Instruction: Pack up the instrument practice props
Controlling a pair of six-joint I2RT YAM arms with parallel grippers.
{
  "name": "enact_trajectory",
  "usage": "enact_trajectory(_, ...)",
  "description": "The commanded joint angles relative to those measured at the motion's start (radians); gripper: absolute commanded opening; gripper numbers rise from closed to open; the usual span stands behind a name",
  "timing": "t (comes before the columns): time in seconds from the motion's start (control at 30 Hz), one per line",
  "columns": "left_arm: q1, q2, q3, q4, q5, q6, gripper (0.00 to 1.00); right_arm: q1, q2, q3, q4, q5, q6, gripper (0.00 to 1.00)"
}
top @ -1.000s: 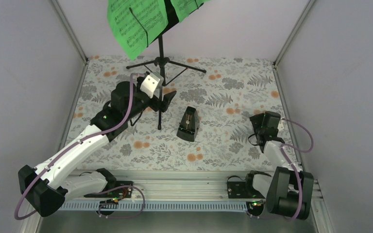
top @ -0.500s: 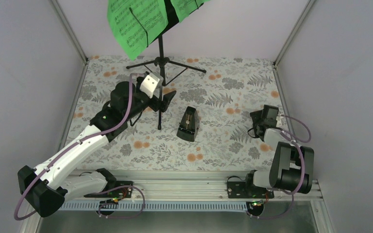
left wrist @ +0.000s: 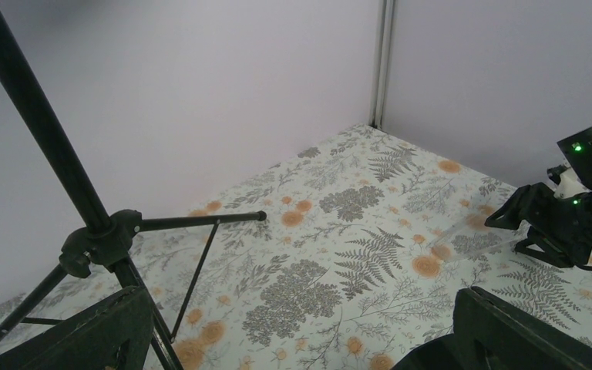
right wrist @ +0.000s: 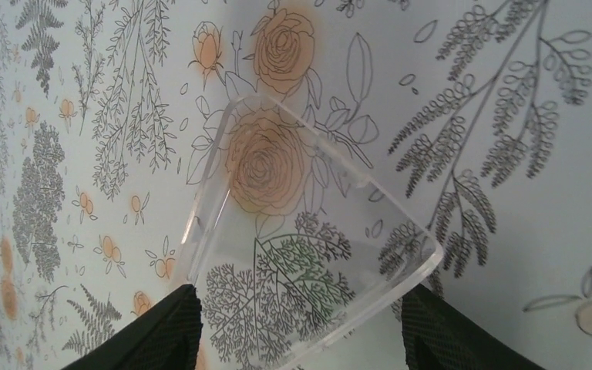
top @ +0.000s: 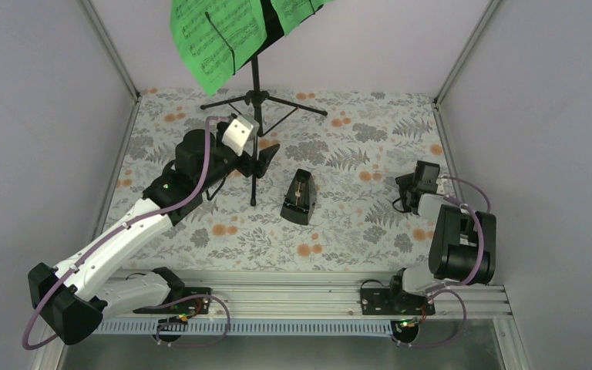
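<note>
The black tripod music stand (top: pixel 256 116) stands at the back with green music sheets (top: pixel 216 35) on its desk. The dark pyramid metronome (top: pixel 299 197) stands mid-table. My left gripper (top: pixel 256 160) is open in front of the stand. In the left wrist view the pole (left wrist: pixel 46 139) runs down beyond the left finger (left wrist: pixel 85 339), and the gripper (left wrist: pixel 293 351) is empty. My right gripper (top: pixel 410 193) is low over the table at the right. It is open (right wrist: pixel 301 347), with a clear plastic piece (right wrist: pixel 308 223) lying between its fingers.
The table has a floral cloth (top: pixel 339 231) and is enclosed by grey walls at left, back and right. The stand's tripod legs (top: pixel 293 104) spread across the back. The right arm's elbow (top: pixel 462 247) stands raised near the front right rail.
The right arm has folded up, its elbow rising, and its gripper has shifted slightly toward the back. The left arm, stand and metronome have not moved.
</note>
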Motion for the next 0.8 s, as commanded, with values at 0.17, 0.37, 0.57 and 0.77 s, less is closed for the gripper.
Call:
enact_trajectory(0.17,0.004,-0.008,0.0,-0.001,-0.011,0.005,0.96,-0.01,0.108,0.085,0.001,0.019,-0.135,0.48)
enact_trajectory(0.37,0.004,-0.007,0.0,0.0,-0.011,0.005,0.96,-0.009,0.17,0.134,-0.032,-0.01,-0.219,0.24)
enact_trajectory(0.57,0.003,-0.006,-0.001,0.0,-0.011,0.005,0.96,-0.009,0.221,0.165,-0.052,-0.037,-0.282,0.06)
enact_trajectory(0.77,0.004,-0.004,-0.001,0.0,-0.012,0.006,0.96,-0.007,0.227,0.183,-0.071,-0.045,-0.332,0.04)
